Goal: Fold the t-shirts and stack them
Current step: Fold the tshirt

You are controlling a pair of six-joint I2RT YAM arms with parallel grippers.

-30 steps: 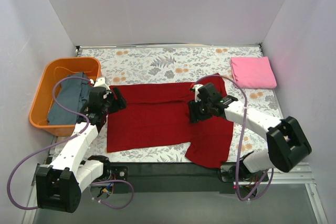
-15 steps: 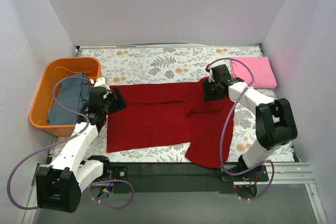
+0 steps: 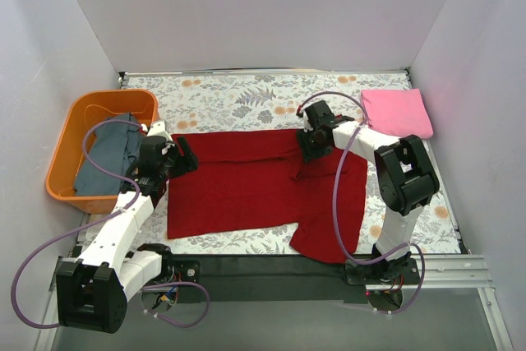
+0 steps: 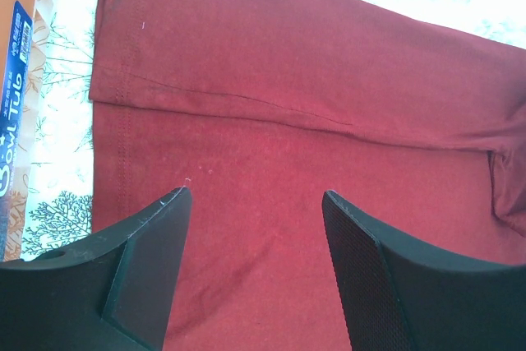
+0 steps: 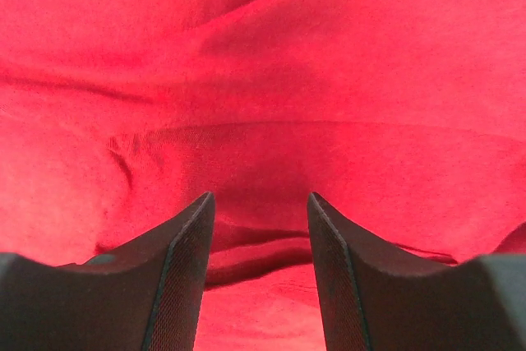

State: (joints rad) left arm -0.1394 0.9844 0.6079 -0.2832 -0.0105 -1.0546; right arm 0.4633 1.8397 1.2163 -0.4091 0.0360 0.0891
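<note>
**Dark red t-shirt spread flat, both arms over it, no grasp yet**

Red knit cloth fills both wrist views. The dark red t-shirt (image 3: 246, 182) lies across the middle of the worktop (image 3: 246, 96), hem to the left, with one sleeve (image 3: 329, 232) reaching to the near edge on the right. Its far long edge appears turned over already, with a fold line running along it. The pink t-shirt (image 3: 396, 113) sits folded at the far right corner. The grey-blue t-shirt (image 3: 111, 158) lies bunched in the orange basket (image 3: 74, 121).

Left fingers (image 4: 164, 228): spread apart, nothing between them, poised over the hem end. Right fingers (image 5: 193, 236): parted, low over rumpled cloth near the collar end; no fold is pinched between them.

Handling, my estimate: light, limp and not slippery. It will sag and drag wherever it is unsupported. Best hold is a pinch on a stitched edge, hem corner on the left and shoulder seam on the right, lifted together.

Room: the basket stands close beside the left arm. The pink stack lies near the right arm. Bare worktop shows beyond the far edge of the shirt.
</note>
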